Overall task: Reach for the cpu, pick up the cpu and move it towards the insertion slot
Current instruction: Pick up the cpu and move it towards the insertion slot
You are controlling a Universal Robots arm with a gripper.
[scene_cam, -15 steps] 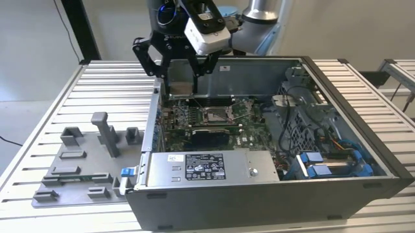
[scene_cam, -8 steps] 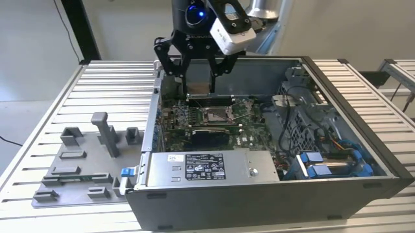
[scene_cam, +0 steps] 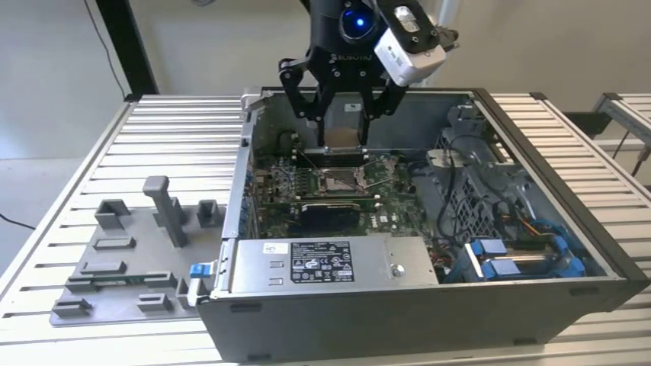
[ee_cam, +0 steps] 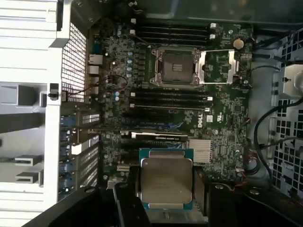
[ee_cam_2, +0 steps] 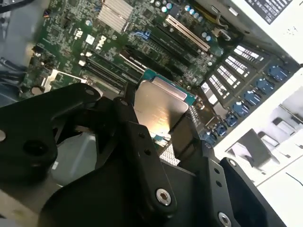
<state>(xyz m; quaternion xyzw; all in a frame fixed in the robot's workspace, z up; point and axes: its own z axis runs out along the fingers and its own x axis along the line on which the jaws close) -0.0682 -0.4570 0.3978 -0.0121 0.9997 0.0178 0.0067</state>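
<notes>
Above the open case (scene_cam: pixel 428 305), the gripper (scene_cam: pixel 343 126) has its jaws clamped on the cpu (ee_cam: pixel 166 178), one on each side edge, silvery face showing in both wrist views; reach and pickup look done. What remains is the carry: the slot (ee_cam: pixel 177 67) (its metal frame swung open, pin field bare) sits on the board (ee_cam: pixel 222 123) near the chip but clearly apart from it; the grey fixture (scene_cam: pixel 122 259) lies outside on the surface (scene_cam: pixel 61 191).

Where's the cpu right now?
The cpu is held in the claw, above the motherboard inside the open computer case, short of the insertion slot in the first wrist view.
</notes>
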